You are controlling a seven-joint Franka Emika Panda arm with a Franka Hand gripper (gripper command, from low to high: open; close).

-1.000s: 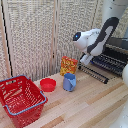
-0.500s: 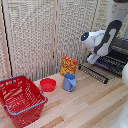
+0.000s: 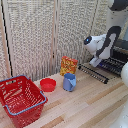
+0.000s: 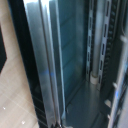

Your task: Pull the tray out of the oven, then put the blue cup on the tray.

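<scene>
Main risk from here: tipping the blue cup (image 3: 69, 82) during the grasp, since upright and light-looking, or standing it badly on the thin bars of the tray (image 3: 101, 70), with wobble or tilt between them. Also possible: a bump against the red bowl (image 3: 48, 84) just beside the cup. Tool (image 3: 95, 62) low over the tray at the oven (image 3: 120, 52) mouth, on the exterior view's right; open or closed, cannot tell. Cup on the table (image 3: 85, 107), well apart from the tool, toward the left and nearer.
</scene>
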